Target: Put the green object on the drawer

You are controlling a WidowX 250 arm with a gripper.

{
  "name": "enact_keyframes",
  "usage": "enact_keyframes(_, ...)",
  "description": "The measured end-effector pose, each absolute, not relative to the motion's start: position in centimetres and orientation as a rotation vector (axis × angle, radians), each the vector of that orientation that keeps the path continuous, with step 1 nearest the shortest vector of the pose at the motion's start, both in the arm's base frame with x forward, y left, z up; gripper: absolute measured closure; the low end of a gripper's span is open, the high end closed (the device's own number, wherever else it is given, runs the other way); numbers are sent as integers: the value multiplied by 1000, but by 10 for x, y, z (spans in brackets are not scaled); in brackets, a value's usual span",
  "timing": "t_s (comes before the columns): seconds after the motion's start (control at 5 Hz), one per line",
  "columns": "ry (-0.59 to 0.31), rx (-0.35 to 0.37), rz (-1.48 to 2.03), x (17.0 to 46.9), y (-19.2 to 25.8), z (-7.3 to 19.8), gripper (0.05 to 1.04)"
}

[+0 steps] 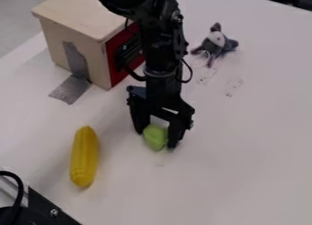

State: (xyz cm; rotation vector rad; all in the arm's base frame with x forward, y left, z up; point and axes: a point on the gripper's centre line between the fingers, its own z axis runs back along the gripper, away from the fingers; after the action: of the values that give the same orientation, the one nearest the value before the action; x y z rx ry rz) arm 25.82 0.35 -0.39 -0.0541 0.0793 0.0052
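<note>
A robotics lab is being suggested by a jointed black arm (161, 51), a wooden box (79, 14) being held by grey tape (72, 89) to a white surface (244, 142), and cabling.

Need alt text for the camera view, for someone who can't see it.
A black gripper has its fingers around a green object low over a white table. Left of it lies a yellow corn cob; behind are a wooden drawer box and a small gray plush toy.
</note>
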Motion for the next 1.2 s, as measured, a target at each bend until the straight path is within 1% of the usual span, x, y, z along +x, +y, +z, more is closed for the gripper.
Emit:
enact_keyframes(0.2, 98, -51, 1, 256, 2, -5, 405)
enact_keyframes(0.4, 105, -50, -4, 249, -1, -1, 700)
enact_keyframes(0.6, 126, -63, -18, 244, -7, 7, 872)
enact_keyframes(0.8, 107, -65, -23, 248, -6, 15, 883)
enact_keyframes(1.0, 71, -77, 6, 260, 1, 35, 883)
enact_keyframes(1.2, -23, -83, 59, 287, 24, 67, 883)
